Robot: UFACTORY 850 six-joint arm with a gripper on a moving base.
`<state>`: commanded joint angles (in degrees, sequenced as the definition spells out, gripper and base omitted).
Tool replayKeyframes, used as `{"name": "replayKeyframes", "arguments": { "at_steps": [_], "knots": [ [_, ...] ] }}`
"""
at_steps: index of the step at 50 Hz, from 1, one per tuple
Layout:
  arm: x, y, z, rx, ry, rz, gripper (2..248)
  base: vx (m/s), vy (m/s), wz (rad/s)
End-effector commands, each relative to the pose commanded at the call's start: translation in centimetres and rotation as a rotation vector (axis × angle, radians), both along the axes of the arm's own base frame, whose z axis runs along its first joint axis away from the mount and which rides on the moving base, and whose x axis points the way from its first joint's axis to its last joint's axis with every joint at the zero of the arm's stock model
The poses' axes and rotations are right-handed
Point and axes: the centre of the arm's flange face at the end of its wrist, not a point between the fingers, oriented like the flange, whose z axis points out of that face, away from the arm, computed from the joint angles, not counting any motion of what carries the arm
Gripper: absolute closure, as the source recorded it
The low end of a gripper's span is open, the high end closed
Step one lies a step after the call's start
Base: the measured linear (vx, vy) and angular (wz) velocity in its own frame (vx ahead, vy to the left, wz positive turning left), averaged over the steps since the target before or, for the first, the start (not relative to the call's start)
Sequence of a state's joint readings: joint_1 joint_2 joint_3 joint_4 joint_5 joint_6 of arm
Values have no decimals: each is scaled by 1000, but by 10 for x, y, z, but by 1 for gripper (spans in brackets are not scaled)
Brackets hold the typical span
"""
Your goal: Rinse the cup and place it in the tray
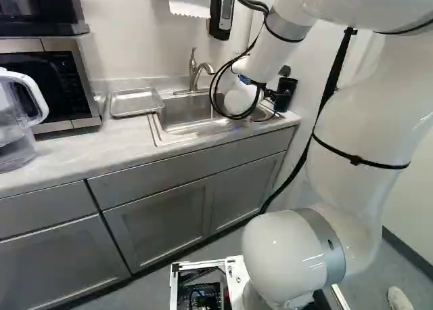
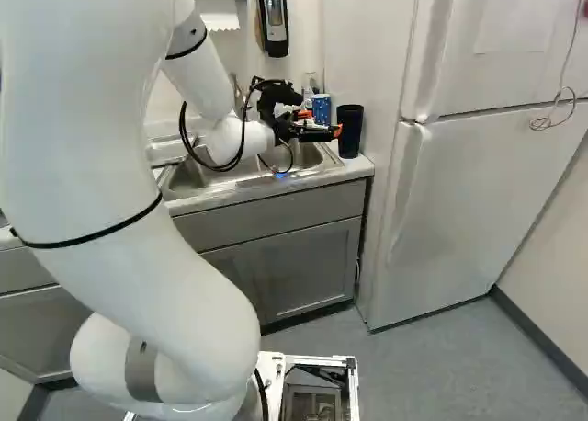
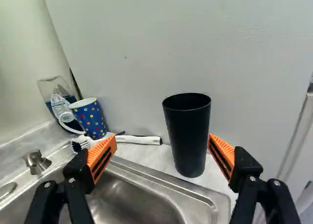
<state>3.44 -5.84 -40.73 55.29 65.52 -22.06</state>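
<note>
In the right base view my gripper [image 2: 320,125] is over the right end of the sink, near a black tumbler [image 2: 350,131]. The wrist view shows my gripper [image 3: 162,148] open, its orange pads wide apart. Upright on the counter just ahead, the black cup [image 3: 188,133] appears between the fingers, nearer one of them, and nothing is gripped. A blue dotted paper cup [image 3: 90,118] stands farther off to the side, by the wall. The metal tray [image 1: 137,101] lies left of the sink [image 1: 184,112] in the left base view.
A white-handled brush [image 3: 139,139] lies behind the sink's edge, near a clear bottle with blue liquid [image 3: 61,99]. The faucet [image 1: 197,72] rises behind the basin. A microwave [image 1: 51,83] and clear pitcher [image 1: 17,120] stand farther left; a white fridge [image 2: 469,182] stands right of the counter.
</note>
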Motion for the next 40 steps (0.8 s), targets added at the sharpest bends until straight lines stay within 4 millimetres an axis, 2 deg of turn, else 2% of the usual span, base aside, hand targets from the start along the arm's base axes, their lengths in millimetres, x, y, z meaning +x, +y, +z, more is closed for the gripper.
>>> {"name": "replayKeyframes", "arguments": {
  "at_steps": [14, 40],
  "knots": [
    [-2, -2, 1, -97, 91, -28, 3, 0, 0, 0],
    [6, -11, 1, -91, 70, -107, 3, 0, 0, 0]
  ]
}}
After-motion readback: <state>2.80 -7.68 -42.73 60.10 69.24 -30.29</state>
